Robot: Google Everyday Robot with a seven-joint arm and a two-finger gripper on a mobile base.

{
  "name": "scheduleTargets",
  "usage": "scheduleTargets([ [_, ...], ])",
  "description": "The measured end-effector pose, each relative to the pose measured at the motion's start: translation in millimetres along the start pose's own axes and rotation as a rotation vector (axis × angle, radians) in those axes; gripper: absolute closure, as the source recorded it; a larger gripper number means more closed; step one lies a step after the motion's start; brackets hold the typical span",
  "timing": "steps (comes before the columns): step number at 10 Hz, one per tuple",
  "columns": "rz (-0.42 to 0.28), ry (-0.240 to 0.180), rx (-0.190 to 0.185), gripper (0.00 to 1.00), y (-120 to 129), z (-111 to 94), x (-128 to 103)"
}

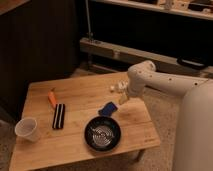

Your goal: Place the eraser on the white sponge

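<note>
The eraser (59, 116), a black oblong block with a pale stripe, lies on the left part of the wooden table (80, 95). The white sponge (107, 108), a small flat pad that looks blue, lies near the table's middle right, just above the pan. My gripper (121, 94) hangs over the table's right side, to the upper right of the sponge and far from the eraser. It holds nothing that I can see.
An orange carrot (51, 98) lies just above the eraser. A round black pan (102, 133) sits at the front middle. A white paper cup (27, 129) stands at the front left. Dark cabinets and a metal rail stand behind the table.
</note>
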Motion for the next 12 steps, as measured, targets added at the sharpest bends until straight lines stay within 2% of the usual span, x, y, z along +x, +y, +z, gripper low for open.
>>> scheduleTargets([
  [4, 0.001, -0.005, 0.0, 0.2, 0, -3, -2],
  [6, 0.005, -0.03, 0.011, 0.2, 2, -16, -15],
  [7, -0.003, -0.042, 0.015, 0.2, 13, -28, -27],
  [9, -0.027, -0.065, 0.035, 0.2, 48, -65, -59],
  [11, -0.077, -0.08, 0.041, 0.2, 103, -82, -88],
  [12, -0.098, -0.083, 0.046, 0.2, 122, -86, -95],
])
